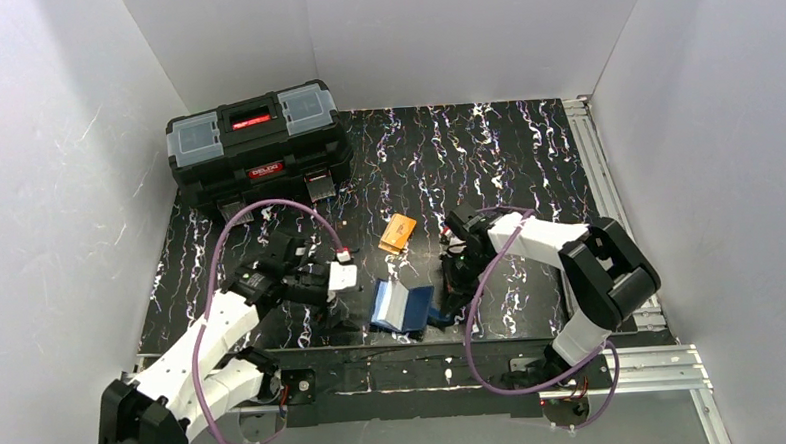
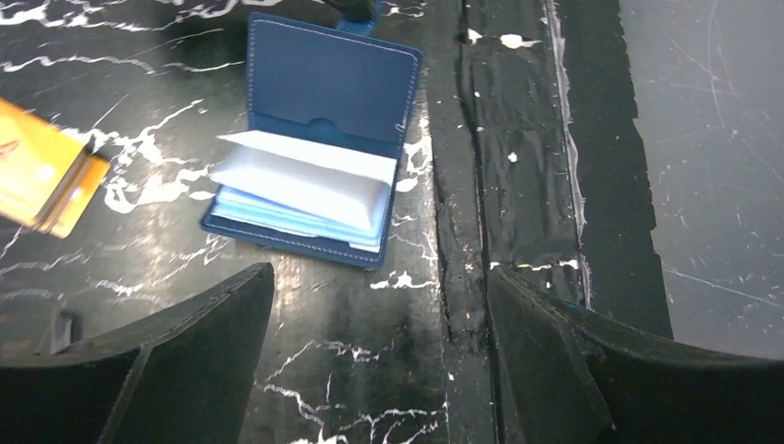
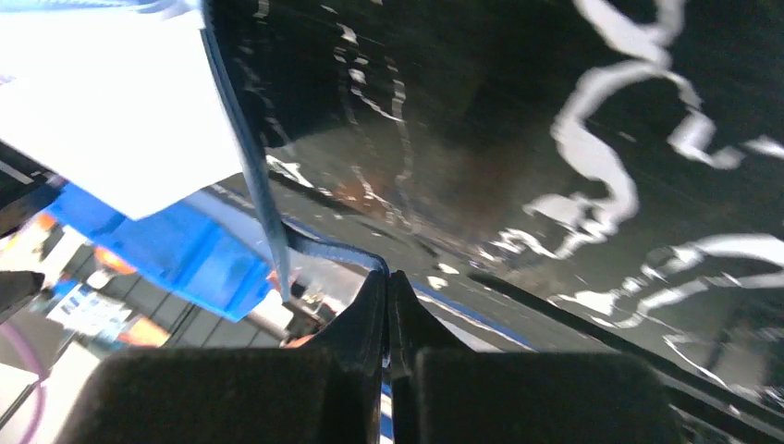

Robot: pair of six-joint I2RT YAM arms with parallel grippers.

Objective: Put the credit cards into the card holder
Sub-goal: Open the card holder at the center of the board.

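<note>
The card holder (image 1: 403, 307) lies open on the black marbled table, navy outside and light blue inside. In the left wrist view the card holder (image 2: 333, 83) has a whitish leaf (image 2: 305, 176) across its pockets; I cannot tell whether that is a card or a pocket. Orange-yellow credit cards (image 1: 397, 232) lie stacked behind it, at the left edge of the left wrist view (image 2: 46, 176). My left gripper (image 1: 350, 302) (image 2: 379, 277) is open and empty, just short of the holder. My right gripper (image 1: 443, 315) (image 3: 388, 277) is shut on the holder's snap tab (image 3: 333, 252).
A big black toolbox (image 1: 257, 143) with a red handle stands at the back left. The table's front edge with black tape (image 2: 518, 185) runs close beside the card holder. White walls enclose the table on three sides.
</note>
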